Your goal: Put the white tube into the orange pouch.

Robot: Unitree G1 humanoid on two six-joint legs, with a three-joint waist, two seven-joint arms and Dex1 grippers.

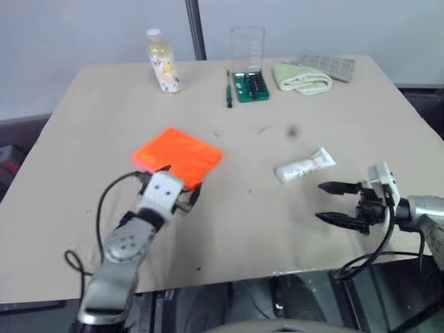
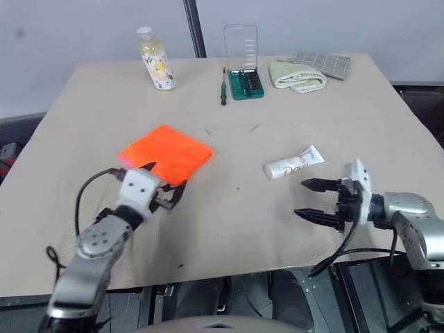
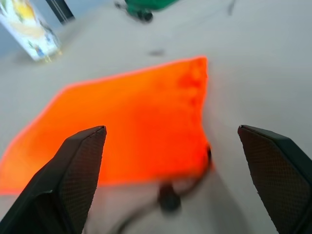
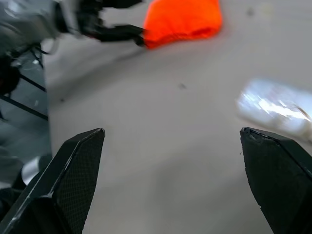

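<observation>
The orange pouch (image 1: 178, 155) lies flat on the tan table (image 1: 236, 229), left of centre, its dark cord (image 3: 168, 201) trailing off the near edge. My left gripper (image 1: 179, 187) stands open right at that near edge, its fingers (image 3: 78, 161) wide apart with nothing between them. The white tube (image 1: 304, 166) lies on its side right of centre, cap toward the pouch. My right gripper (image 1: 331, 203) is open a little nearer than the tube, pointing left across the table toward the pouch, and it holds nothing. The tube (image 4: 278, 109) shows beside one right fingertip.
Along the table's far edge stand a capped bottle with a yellow-patterned label (image 1: 163, 62), a green screwdriver-bit case with clear lid (image 1: 250, 82), a pale green folded cloth (image 1: 301, 77) and a grey checked cloth (image 1: 329, 65). A dark pole (image 1: 195, 28) rises behind.
</observation>
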